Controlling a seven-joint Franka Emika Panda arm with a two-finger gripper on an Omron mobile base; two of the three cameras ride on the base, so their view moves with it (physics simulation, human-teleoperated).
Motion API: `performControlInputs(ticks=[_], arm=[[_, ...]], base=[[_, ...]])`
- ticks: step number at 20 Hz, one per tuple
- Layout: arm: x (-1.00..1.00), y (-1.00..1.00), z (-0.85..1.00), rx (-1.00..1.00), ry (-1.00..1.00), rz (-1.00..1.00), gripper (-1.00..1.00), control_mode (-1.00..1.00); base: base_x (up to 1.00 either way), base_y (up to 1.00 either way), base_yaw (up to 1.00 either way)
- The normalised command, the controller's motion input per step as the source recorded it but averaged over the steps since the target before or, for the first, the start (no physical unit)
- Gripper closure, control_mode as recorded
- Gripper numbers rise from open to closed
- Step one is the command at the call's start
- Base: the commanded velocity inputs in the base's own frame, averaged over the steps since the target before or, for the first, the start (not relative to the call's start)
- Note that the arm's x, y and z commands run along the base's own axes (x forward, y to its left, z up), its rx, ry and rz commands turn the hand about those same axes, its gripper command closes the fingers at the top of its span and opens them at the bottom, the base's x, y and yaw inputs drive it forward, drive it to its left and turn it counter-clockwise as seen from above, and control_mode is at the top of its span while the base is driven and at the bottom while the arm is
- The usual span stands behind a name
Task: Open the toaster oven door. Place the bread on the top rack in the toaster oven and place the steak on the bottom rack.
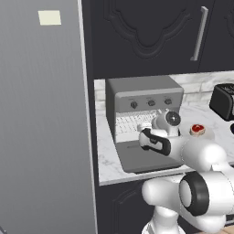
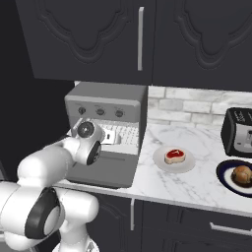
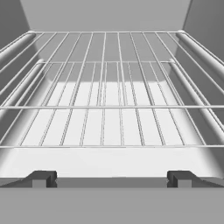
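Note:
The toaster oven [image 1: 141, 89] [image 2: 108, 94] stands on the counter with its door [image 1: 137, 157] [image 2: 101, 172] folded down flat. My gripper [image 1: 145, 126] [image 2: 115, 138] [image 3: 111, 178] hovers over the door at the cavity's mouth, open, with nothing between its fingers. Inside, the top rack [image 3: 112, 106] lies above the bottom rack [image 3: 112, 146], and both are bare. The steak [image 2: 174, 155] [image 1: 197, 129] rests on a pale plate to the right of the oven. Farther right, the bread [image 2: 242, 173] sits on a dark plate.
A black toaster [image 2: 238, 130] [image 1: 224, 100] stands at the back right of the marble counter [image 2: 197, 182]. Dark cabinets hang above. A tall grey panel [image 1: 43, 137] closes off the left side of the oven.

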Motion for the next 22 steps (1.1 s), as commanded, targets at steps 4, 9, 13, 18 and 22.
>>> performControlInputs(ticks=[4, 9, 13, 18, 22], arm=[[0.14, 0.0, -0.03, 0.0, -0.01, 0.0, -1.0, -1.0], [0.12, 0.0, -0.16, 0.0, -0.05, 0.0, -1.0, -1.0], [0.13, 0.0, -0.14, 0.0, -0.04, 0.0, -1.0, -1.0], [0.15, 0.0, -0.04, 0.0, -0.02, 0.0, -1.0, -1.0], [0.14, 0.0, -0.03, 0.0, -0.01, 0.0, -1.0, -1.0]], base=[[0.0, 0.0, 0.0], [0.0, 0.0, 0.0], [0.0, 0.0, 0.0], [0.0, 0.0, 0.0], [0.0, 0.0, 0.0]])
